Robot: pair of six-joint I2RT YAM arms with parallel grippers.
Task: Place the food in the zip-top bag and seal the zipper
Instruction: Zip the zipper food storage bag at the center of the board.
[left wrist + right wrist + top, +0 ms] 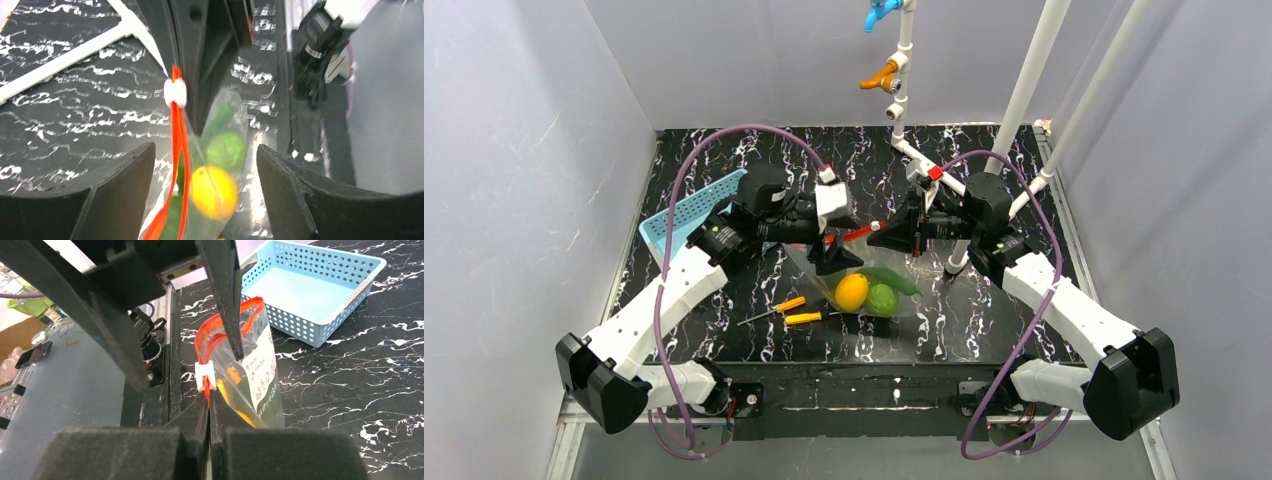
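Where two arms meet above a black marbled table [984, 320], a light blue basket [686, 212] lying at far left, a clear zip-top bag [260, 370] is held upright. It is straddled by the left gripper [204, 152], jaws wide apart, nothing gripped. The right gripper [209, 407] is pinched tight on the red-orange zipper [175, 135] beside a white slider [205, 376]. A yellow lemon [852, 291] and green pieces [883, 297] are seen inside the bag.
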